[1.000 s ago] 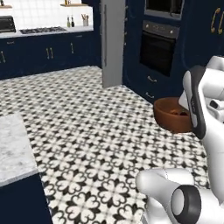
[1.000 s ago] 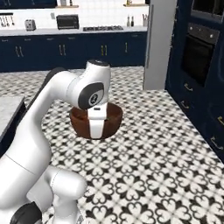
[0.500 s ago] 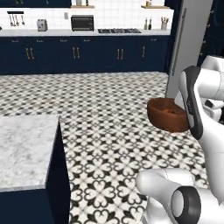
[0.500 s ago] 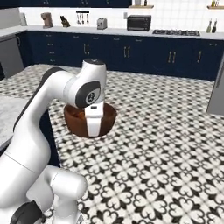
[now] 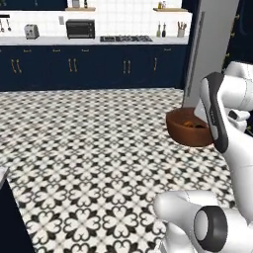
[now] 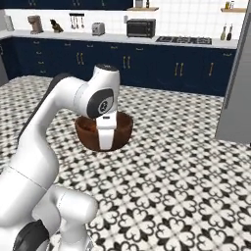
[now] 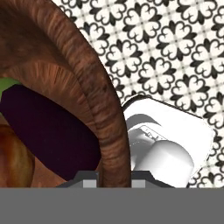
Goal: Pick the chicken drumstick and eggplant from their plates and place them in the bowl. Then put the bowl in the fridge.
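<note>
The reddish-brown wooden bowl (image 5: 184, 133) (image 6: 88, 136) hangs above the patterned floor, and my gripper (image 6: 106, 146) is shut on its near rim. In the hand view the rim (image 7: 97, 89) runs down between my gripper (image 7: 114, 176) tips. Inside the bowl lies the dark purple eggplant (image 7: 48, 127), with the golden-brown chicken drumstick (image 7: 12, 162) beside it. A brown lump of the contents (image 5: 190, 124) shows over the rim from the left. The grey fridge (image 5: 212, 49) (image 6: 239, 88) stands just beyond the bowl. Their plates are out of view.
Navy cabinets with gold handles (image 5: 74, 66) (image 6: 147, 61) line the back wall under a white counter with a toaster oven (image 5: 80, 28) and a stove (image 5: 126, 38). A dark island corner (image 5: 10, 217) sits at the lower left. Open tiled floor (image 6: 186, 166) lies around.
Both base views have swung across the kitchen as the base turns: the oven wall has left, the back counter fills the far side. The bowl stays held in the same grip.
</note>
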Motion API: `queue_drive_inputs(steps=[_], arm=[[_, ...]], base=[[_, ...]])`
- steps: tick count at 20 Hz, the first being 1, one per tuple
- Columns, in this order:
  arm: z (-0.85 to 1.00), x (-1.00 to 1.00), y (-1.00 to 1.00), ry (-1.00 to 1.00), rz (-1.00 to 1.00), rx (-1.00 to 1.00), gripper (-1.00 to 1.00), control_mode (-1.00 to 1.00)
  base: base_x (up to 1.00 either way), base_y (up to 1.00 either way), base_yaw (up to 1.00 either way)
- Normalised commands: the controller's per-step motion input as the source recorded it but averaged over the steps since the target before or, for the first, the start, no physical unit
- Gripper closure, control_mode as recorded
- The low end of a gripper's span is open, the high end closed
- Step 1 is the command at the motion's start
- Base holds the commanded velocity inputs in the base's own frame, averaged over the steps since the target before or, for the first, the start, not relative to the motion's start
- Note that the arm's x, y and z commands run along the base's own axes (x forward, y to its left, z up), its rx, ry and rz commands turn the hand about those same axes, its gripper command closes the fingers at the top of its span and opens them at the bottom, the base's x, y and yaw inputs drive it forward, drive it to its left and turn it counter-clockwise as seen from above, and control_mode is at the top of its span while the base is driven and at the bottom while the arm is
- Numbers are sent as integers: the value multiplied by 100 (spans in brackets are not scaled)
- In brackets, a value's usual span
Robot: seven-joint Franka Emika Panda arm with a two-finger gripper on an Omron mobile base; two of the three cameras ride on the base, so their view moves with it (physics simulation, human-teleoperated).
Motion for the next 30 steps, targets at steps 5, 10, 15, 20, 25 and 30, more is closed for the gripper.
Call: queue_drive_inputs(steps=[5,10,15,20,25,30], arm=[[0,0,0,0,0,0,100,100],[0,0,0,0,0,0,100,100],[0,0,0,0,0,0,100,100],[0,0,0,0,0,0,100,100],[0,0,0,0,0,0,100,100],[0,0,0,0,0,0,100,100]], base=[[100,-38,0],[100,-18,0],[100,-3,-1],[100,0,-8],[100,7,-17],[100,58,-30]])
